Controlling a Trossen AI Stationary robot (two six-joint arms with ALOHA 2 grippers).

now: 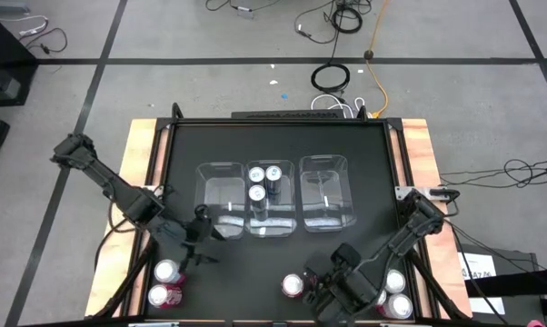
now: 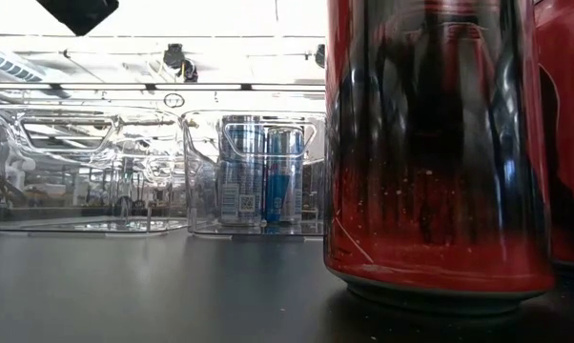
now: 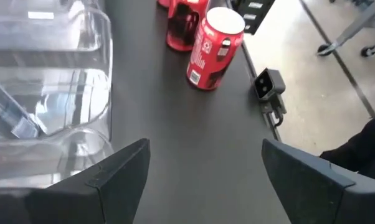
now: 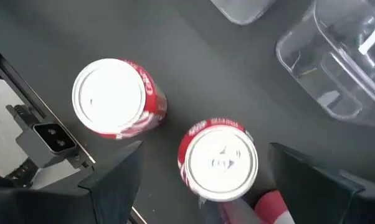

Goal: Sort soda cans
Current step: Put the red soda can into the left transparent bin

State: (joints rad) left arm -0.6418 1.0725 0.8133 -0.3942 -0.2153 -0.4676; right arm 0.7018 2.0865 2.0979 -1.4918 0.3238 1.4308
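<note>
my right claw [image 1: 321, 289] is down at the near edge of the counter [image 1: 364, 173], fingers spread wide and pinching nothing. just to its left stands a red can [image 1: 293, 286], upright, silver top facing up. in my right wrist view two red cans show beneath me: one red can [image 4: 220, 160] sits right between my spread fingers, the other red can [image 4: 116, 98] stands a little apart from it. their long axes run straight up, so i judge a drop from above with the fingers either side of the body is what the coming grab turns on.

my left claw [image 1: 193, 238] hangs over the near left of the counter, fingers spread too, holding nothing, just beside the near corner of the left clear bin [image 1: 221, 198]. two more red cans [image 1: 167, 283] wait near and to the left of it, by the near left corner. at least three more cans [image 1: 393, 294] stand at the near right corner.

in the middle bin [image 1: 269, 222] three blue cans [image 1: 264, 180] already stand upright. the right bin [image 1: 327, 193] looks bare, as does the left one.

the right claw is much nearer the central red can, so that pick looks like mine on the right side.
</note>
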